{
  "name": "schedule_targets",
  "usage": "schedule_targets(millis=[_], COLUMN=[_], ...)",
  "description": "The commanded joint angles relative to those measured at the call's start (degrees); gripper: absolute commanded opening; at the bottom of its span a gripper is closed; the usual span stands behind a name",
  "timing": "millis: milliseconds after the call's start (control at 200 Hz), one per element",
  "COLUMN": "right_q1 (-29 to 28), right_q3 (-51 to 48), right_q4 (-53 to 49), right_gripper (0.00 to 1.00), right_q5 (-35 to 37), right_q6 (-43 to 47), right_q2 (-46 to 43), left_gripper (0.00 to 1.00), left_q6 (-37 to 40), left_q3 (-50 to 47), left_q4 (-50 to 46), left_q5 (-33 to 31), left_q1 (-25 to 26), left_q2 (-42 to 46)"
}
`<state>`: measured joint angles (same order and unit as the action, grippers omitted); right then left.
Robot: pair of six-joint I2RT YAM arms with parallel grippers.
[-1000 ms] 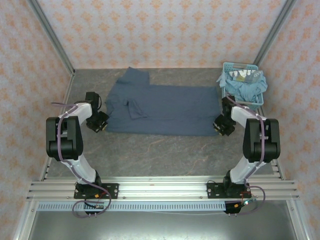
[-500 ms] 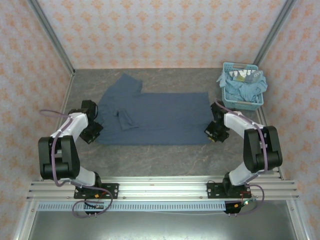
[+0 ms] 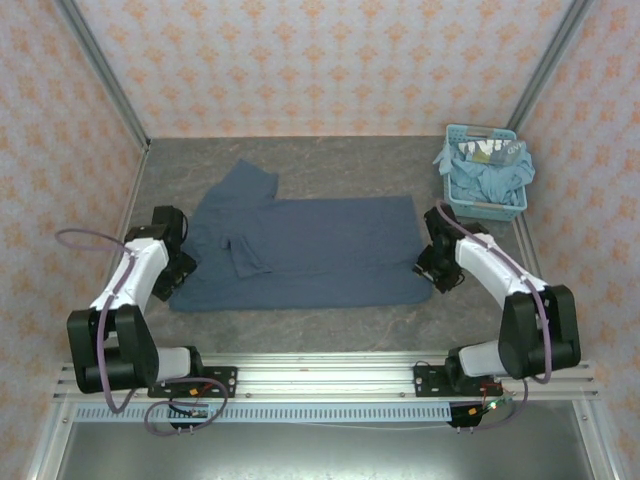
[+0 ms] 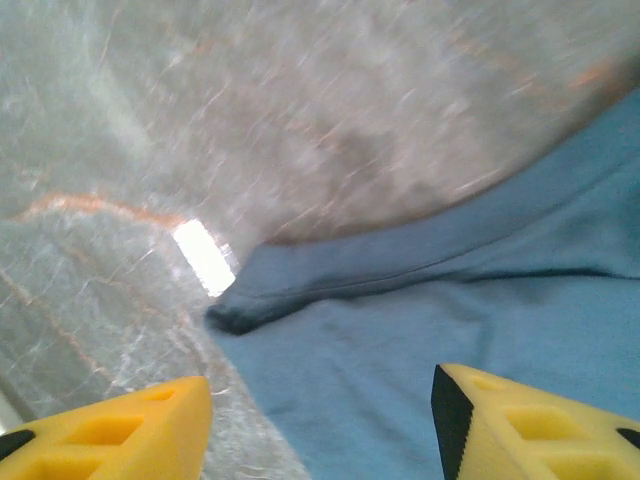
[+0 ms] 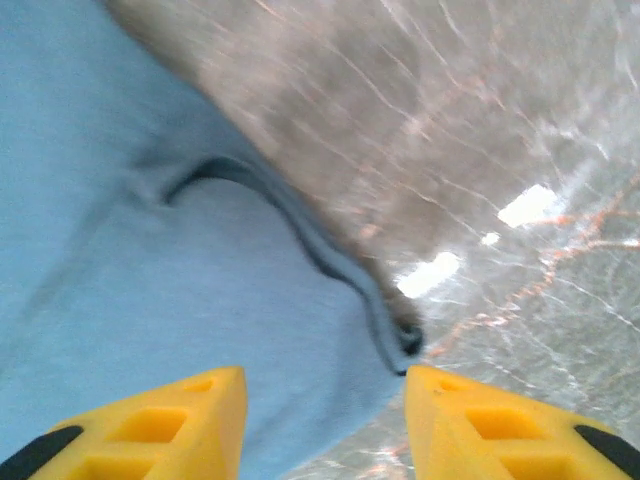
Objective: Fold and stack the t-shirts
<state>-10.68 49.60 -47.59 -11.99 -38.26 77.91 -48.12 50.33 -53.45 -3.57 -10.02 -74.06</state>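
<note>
The dark blue t-shirt lies flat on the grey table, between the left gripper and the right gripper, both with fingers spread over its near corners, the basket beyond.

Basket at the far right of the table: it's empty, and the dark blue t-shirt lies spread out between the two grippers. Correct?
Not empty: the top external view shows the basket heaped with light-blue clothes. The rest stands: the dark blue t-shirt lies spread out between the left gripper and right gripper.
</note>
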Motion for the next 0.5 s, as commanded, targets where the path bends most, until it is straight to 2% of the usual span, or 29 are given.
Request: schedule_targets(millis=[0,90,170,295,390,495], right_q1=[-1.95,-4.06,-6.57,-11.49,-12.92,-13.15], right_q3=[1.98,2.08,2.91,5.7,6.12,5.77], right_q4=[4.18,11.52,18.74,25.62,28.12,28.83], right_gripper=[0.5,0.55,0.59,0.65,0.66,0.66], right_q5=[-1.7,-9.15,-16.7,-21.99,-22.45,-22.39], right_q6=[1.7,2.63,2.66,2.22,0.16,-1.01], right_q2=[-1.31,0.43,2.87,5.29,6.63,7.33], left_gripper=[0.63,0.65,0.69,0.7,0.69,0.69], left_q6=[-1.02,-4.11,-8.0,-11.85,-12.59,-10.53], left_q3=[1.73,0.28,-0.55,-1.13,-2.58,-0.28], left_q4=[4.12,12.89,18.47,19.47,21.11,17.29], left_q5=[8.34,18.28,22.27,21.23,20.71,17.52], left_q1=[2.54,7.58,12.97,17.96,18.31,18.28], left_q2=[1.16,-0.1,-2.45,-7.22,-10.21,-13.75])
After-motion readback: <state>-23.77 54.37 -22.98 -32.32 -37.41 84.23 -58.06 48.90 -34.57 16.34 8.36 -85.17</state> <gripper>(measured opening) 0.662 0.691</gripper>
